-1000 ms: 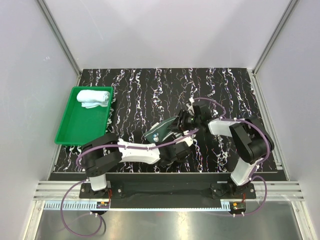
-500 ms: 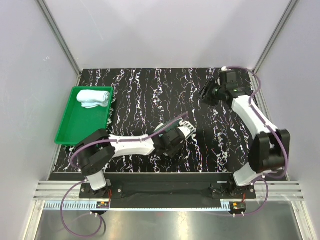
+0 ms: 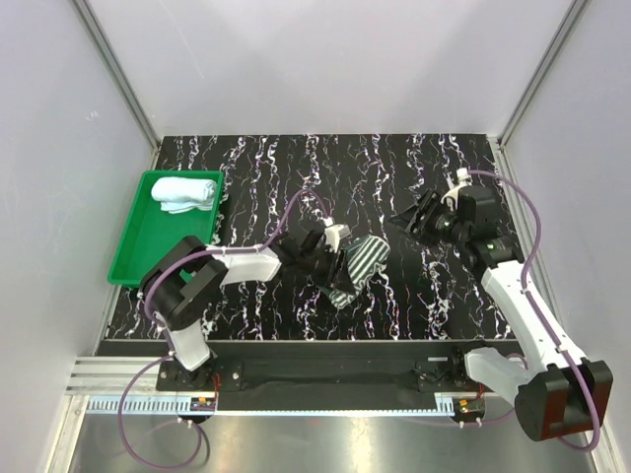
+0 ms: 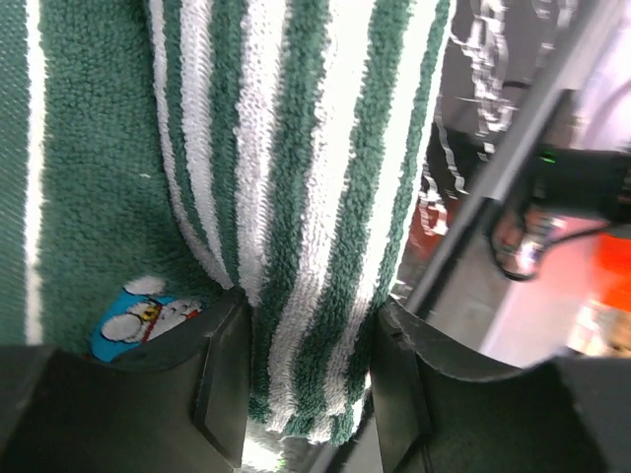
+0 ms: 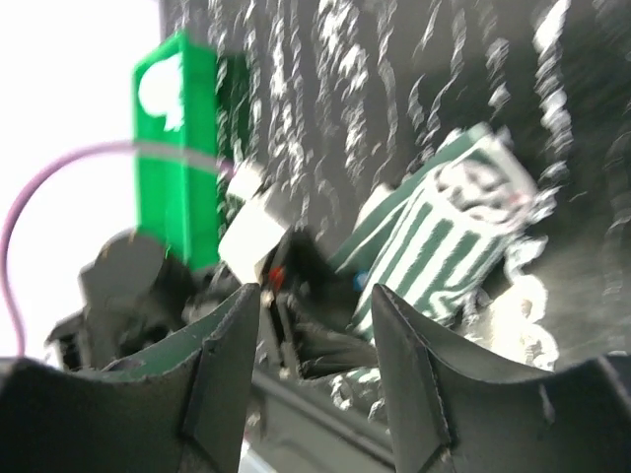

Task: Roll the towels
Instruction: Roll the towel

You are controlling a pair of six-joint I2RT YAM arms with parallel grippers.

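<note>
Robotics lab, enclosed test cell. Shut in on three sides by plain white panels [image 3: 325,59] set in aluminium posts [image 3: 113,74]. Black marbled table [image 3: 296,163] as work surface. Left arm [image 3: 246,264] and right arm [image 3: 523,301] bolted side by side to slotted rail [image 3: 335,386] at near edge. Purple cables [image 3: 126,414] looped from bases to wrists. Green tray [image 3: 148,251] at left of table.

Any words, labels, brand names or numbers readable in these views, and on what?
No readable text in any view.
Small blue patch on the dark green-and-white striped terry towel: a white cartoon-like picture, with no letters that can be made out.
Right wrist view: too blurred to read anything.
</note>
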